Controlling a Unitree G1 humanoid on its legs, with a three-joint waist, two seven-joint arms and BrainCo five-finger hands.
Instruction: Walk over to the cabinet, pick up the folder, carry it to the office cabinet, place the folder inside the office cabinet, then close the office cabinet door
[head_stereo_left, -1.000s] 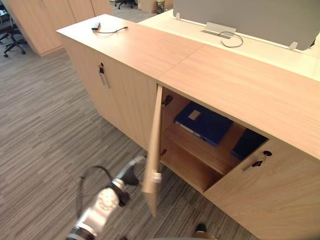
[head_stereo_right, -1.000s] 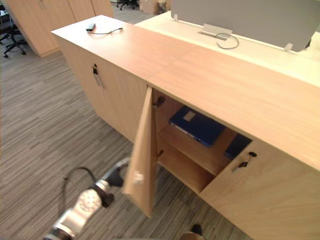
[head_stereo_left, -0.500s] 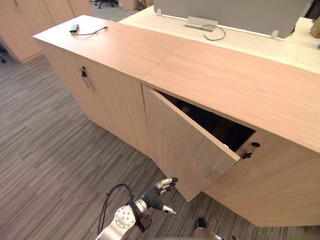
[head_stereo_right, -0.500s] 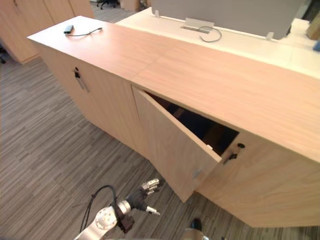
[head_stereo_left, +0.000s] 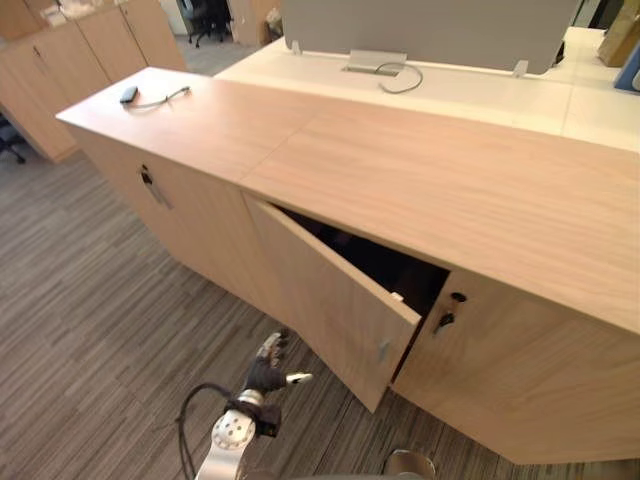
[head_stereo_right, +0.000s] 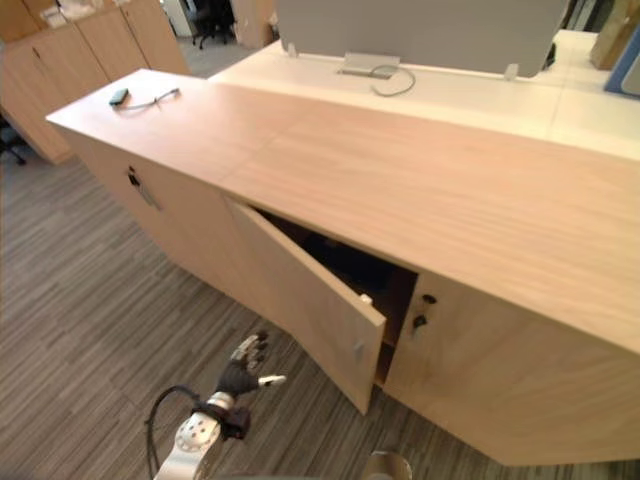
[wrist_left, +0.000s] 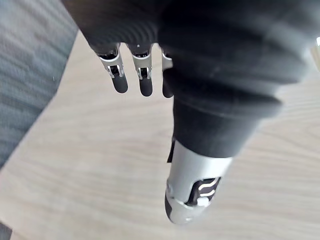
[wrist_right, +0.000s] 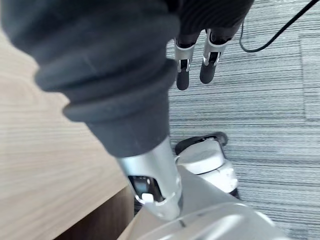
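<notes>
**A:** What is the left hand (head_stereo_left: 268, 362) doing?

**B:** It hangs low in front of the cabinet. Its fingers (wrist_left: 145, 80) are straight, the thumb is out to the side, and it holds nothing. In its wrist view the fingers face bare wood grain, but I cannot tell whether they touch it.

**A:** And the right hand (wrist_right: 207, 70)?

**B:** It is empty too, with straight fingers pointing down over the grey carpet (wrist_right: 280, 100).

**A:** Where is the door (head_stereo_left: 335, 300) from the left hand?

**B:** In the head views it is just beside the hand, at about one to two o'clock. It is hinged on the side nearer the hand and stands partly ajar. Its free edge, with a small pull (head_stereo_left: 383, 350), is at about three o'clock. That puts it near the neighbouring door (head_stereo_left: 520, 380) and its key (head_stereo_left: 445, 320).

**A:** How will it handle?

**B:** I'd judge it a stiff, flat panel that swings lightly on its hinges. It needs no grasp, only flat fingers on the outer face. They should press well towards the free edge, where the leverage is best, and keep clear of the closing gap.

**A:** And the folder?

**B:** Neither hand has it. The opening of the office cabinet (head_stereo_left: 450, 180) is too dark to make it out. I take it to be inside, behind the door at about one o'clock.
</notes>
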